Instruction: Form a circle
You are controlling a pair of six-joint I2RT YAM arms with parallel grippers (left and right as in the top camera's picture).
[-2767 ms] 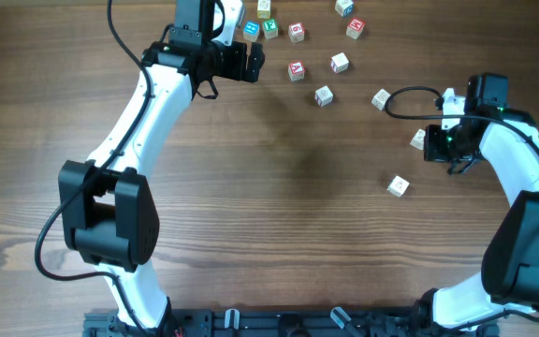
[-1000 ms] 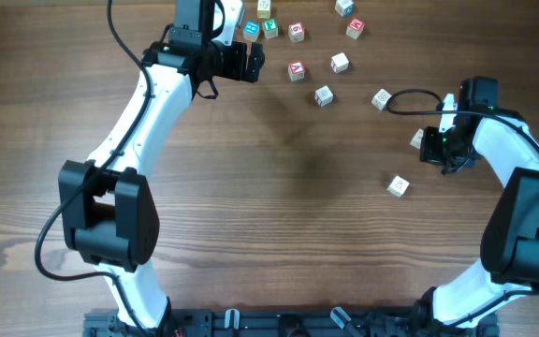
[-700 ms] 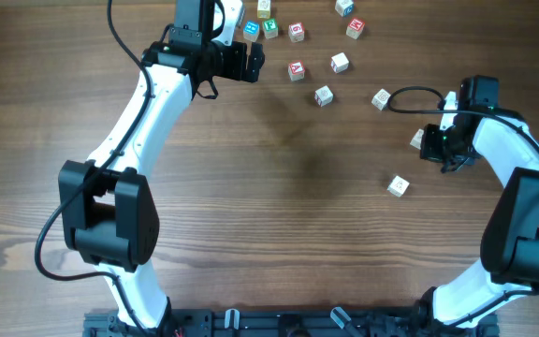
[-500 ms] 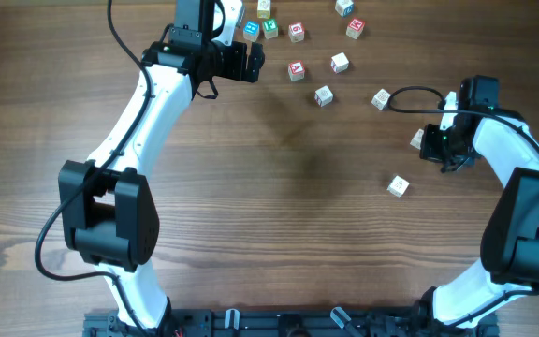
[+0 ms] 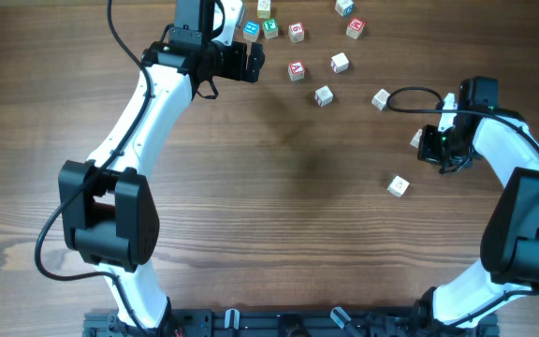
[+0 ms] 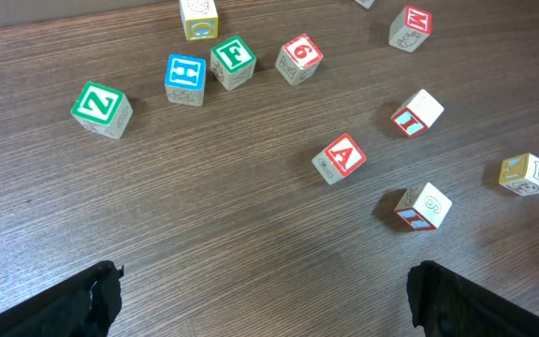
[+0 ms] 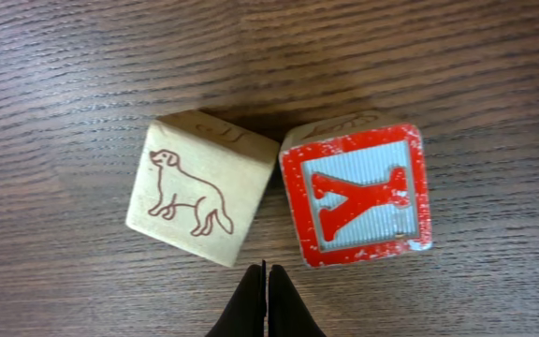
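Two touching cubes point(image 7: 202, 187) (right wrist only)

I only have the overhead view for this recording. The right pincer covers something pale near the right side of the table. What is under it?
Observer: Two cubes, not one. The right wrist view shows a dog-picture cube beside a red Y cube, and they seem to touch.
Reviewer: Is either one gripped?
Observer: No. The right pincer is shut with nothing in it, its tips aimed at where the two cubes meet.
Reviewer: And the left pincer, tucked under its arm up top?
Observer: The left wrist view shows the left pincer open wide and empty.
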